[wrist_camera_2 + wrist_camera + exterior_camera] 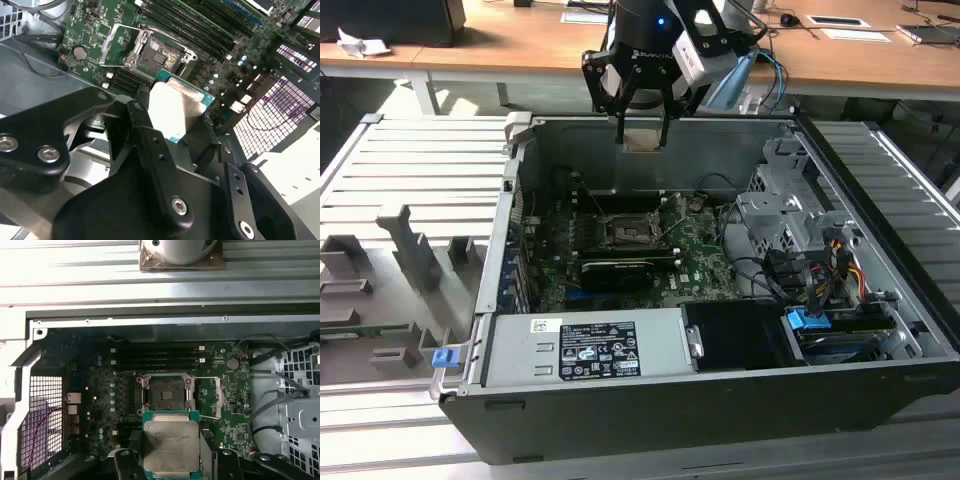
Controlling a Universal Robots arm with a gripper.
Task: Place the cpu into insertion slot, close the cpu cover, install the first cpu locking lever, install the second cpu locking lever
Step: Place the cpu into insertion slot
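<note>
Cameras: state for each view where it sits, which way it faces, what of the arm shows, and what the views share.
Exterior view: off the arm, looking down into the open computer case; shows the gripper holding the cpu.
First wrist view: on the arm, facing down at the insertion slot; the gripper's dark parts flank the cpu.
Second wrist view: on the arm, looking obliquely past the black fingers at the green board.
Shared: both wrist views show the cpu and the empty insertion slot.

Black linkage hand (642,132), silver screws (179,205), blue wrist light (661,20)
</note>
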